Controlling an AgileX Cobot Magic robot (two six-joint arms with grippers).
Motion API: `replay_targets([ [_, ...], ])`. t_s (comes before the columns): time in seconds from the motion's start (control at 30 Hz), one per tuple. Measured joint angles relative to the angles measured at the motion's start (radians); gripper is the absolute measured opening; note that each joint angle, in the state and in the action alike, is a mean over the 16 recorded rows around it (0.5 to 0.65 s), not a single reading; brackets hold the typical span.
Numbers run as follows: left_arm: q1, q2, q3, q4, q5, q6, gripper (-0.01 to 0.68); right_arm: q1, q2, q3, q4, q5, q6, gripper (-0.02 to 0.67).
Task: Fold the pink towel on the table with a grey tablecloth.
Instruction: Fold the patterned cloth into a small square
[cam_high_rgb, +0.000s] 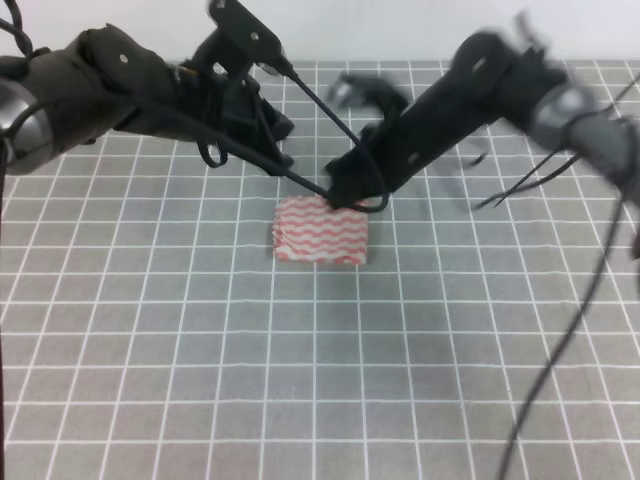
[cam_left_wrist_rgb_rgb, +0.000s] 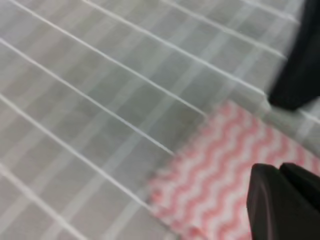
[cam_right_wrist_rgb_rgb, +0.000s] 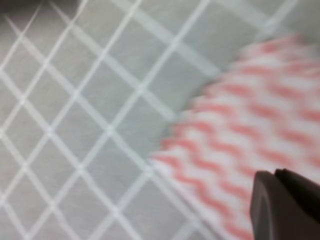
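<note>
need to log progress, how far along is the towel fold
Mostly done, it seems: the pink towel lies as a small compact rectangle on the grey tablecloth. In hand: both arms hover at its far edge, blurred; neither tool is clearly gripping it. Left: possibly a final fold or tidy-up, then pulling back.

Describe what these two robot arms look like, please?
Both arms, the left arm and the right arm, are black with rounded, bulky segments and a grey band near each outer joint. Thin black cables loop loosely off them. In the wrist views, each gripper fingertip is dark matte plastic.
</note>
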Motion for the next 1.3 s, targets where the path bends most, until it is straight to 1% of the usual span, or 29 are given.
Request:
replay_targets([
  [0.33, -0.001, 0.108, 0.000, 0.007, 0.118, -0.001, 0.005, -0.055, -0.015, 0.000, -0.069, 0.006, 0.017, -0.017],
  [0.57, -0.001, 0.182, 0.000, 0.025, 0.121, -0.003, 0.005, -0.059, 0.025, 0.001, -0.065, -0.007, 0.019, -0.017],
  [0.73, 0.000, 0.187, 0.000, 0.038, 0.100, -0.005, 0.005, -0.059, 0.033, -0.004, -0.060, -0.018, 0.018, -0.017],
  [0.97, 0.002, 0.096, 0.000, 0.049, 0.051, -0.029, 0.005, -0.061, -0.022, -0.037, -0.058, -0.029, 0.017, -0.016],
  [1.13, 0.008, -0.028, 0.006, 0.051, 0.026, -0.066, 0.004, -0.067, -0.107, -0.062, -0.058, -0.034, 0.012, -0.017],
  [1.3, 0.015, -0.181, 0.054, 0.054, 0.011, -0.123, 0.003, -0.073, -0.210, -0.078, -0.055, -0.034, 0.001, -0.017],
])
